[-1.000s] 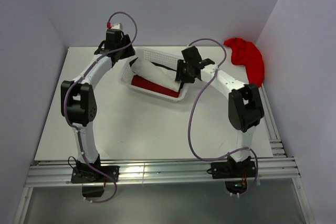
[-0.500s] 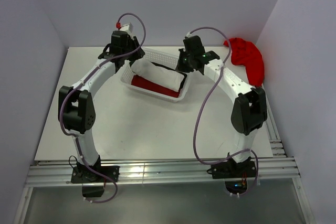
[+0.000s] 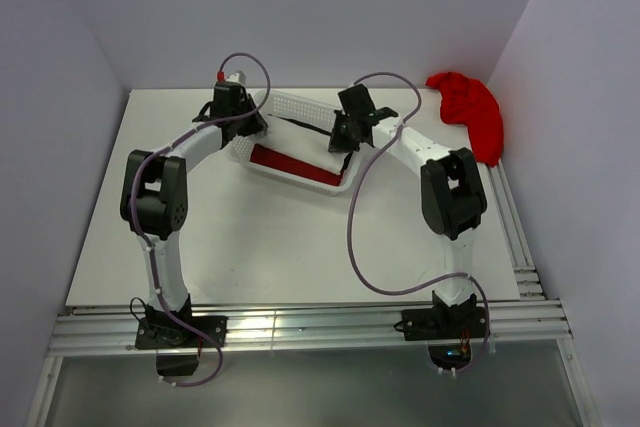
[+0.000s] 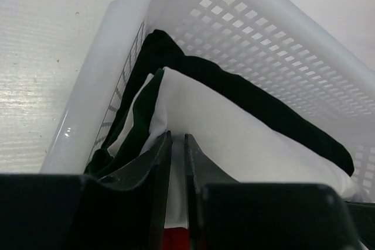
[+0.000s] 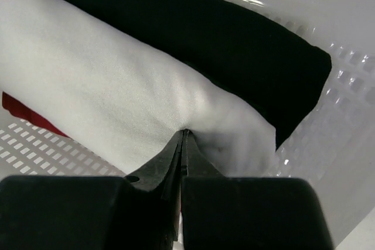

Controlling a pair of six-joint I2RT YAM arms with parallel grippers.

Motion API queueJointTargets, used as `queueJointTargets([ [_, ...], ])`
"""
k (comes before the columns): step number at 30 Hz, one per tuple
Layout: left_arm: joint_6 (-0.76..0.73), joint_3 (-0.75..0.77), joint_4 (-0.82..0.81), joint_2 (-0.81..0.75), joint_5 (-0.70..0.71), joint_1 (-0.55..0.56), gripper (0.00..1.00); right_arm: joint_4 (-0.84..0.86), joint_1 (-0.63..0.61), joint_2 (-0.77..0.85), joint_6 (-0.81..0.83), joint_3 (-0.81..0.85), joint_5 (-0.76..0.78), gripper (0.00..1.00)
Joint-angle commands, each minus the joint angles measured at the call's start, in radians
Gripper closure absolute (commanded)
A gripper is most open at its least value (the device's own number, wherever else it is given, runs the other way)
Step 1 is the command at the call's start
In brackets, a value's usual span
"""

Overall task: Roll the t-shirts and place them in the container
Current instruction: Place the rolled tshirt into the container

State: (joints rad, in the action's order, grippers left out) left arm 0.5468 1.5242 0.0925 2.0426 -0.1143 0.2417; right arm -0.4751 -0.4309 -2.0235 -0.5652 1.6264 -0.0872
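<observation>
Tabletop | left end effector pinches white t-shirt | right end effector pinches it

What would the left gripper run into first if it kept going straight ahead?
The white shirt, right at the left gripper's tips; behind it, probably the black shirt, then the basket wall.

Soft cloth in hard plastic, folks.
The white tee reads as smooth, matt cotton, puckering slightly; the black tee is just as matt; the basket is glossy perforated white plastic catching highlights; the table has a pale, faintly ribbed sheen.
</observation>
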Motion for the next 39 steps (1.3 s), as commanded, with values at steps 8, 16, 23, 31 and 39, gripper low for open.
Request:
queueJointTargets([
  [8, -0.019, -0.052, -0.056, -0.093, 0.039, 0.007, 0.76, 0.029, 0.024, 0.126, 0.008, -0.062, 0.032, 0.94],
  [16, -0.061, -0.082, -0.007, -0.332, 0.036, 0.021, 0.42, 0.05, 0.027, 0.344, 0.037, -0.137, 0.061, 0.5],
  [23, -0.041, -0.188, 0.065, -0.562, 0.042, 0.039, 0.31, 0.018, 0.029, 0.502, 0.071, -0.258, 0.086, 0.3],
  [31, 0.061, -0.508, 0.003, -0.863, 0.042, 0.062, 0.01, 0.165, 0.03, 0.785, 0.1, -0.612, 0.069, 0.06],
  [39, 0.114, -0.748, 0.049, -1.156, 0.088, 0.099, 0.0, 0.251, -0.064, 0.887, 0.09, -0.829, 0.124, 0.02],
])
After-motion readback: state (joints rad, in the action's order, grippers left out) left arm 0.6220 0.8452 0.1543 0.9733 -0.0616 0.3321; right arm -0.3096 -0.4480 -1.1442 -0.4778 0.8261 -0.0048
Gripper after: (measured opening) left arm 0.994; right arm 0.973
